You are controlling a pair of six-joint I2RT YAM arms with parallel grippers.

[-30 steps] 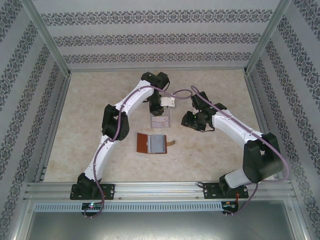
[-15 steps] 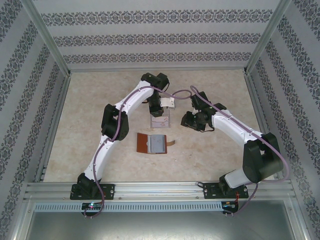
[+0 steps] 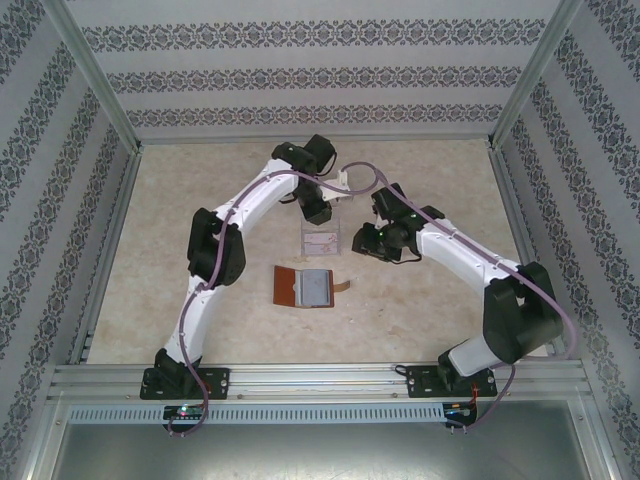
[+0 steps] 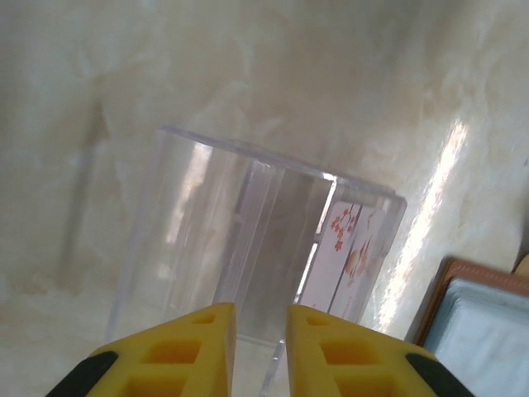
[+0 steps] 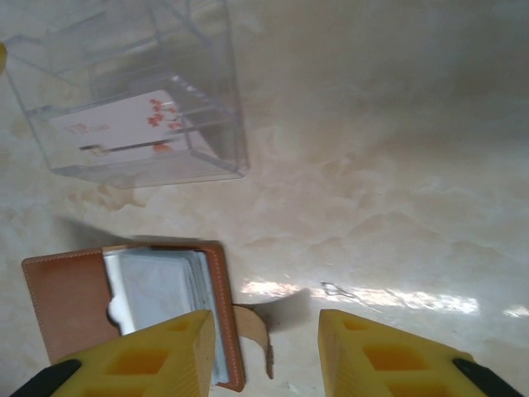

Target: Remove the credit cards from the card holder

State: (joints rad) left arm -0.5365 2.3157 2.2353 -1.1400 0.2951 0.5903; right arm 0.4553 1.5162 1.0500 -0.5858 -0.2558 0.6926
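**benchrat:** ok, where's everything sitting at this point? What's the left gripper doing?

**yam_fan:** It's hanging right over the clear acrylic rack, with its yellow fingers pointing down at it. The jaws are standing just a crack apart and nothing's sitting between them. Two credit cards, white with pinkish flowers, are sitting inside the rack, on the side nearer the wallet.

**benchrat:** And the right gripper?

**yam_fan:** That one's hovering above the marble-look table, off to the right of the rack, and looking down toward the card holder. Its jaws are standing partway open and holding nothing.

**benchrat:** So the holder's not being touched?

**yam_fan:** Nope. It's lying open and flat on the table, just on the near side of the rack and apart from it. The brown leather flap is lying to the left, the grey-blue pockets to the right, and the snap tab is sticking out past them. Something pale is showing in the pockets, but I can't tell if it's a card or just the lining.
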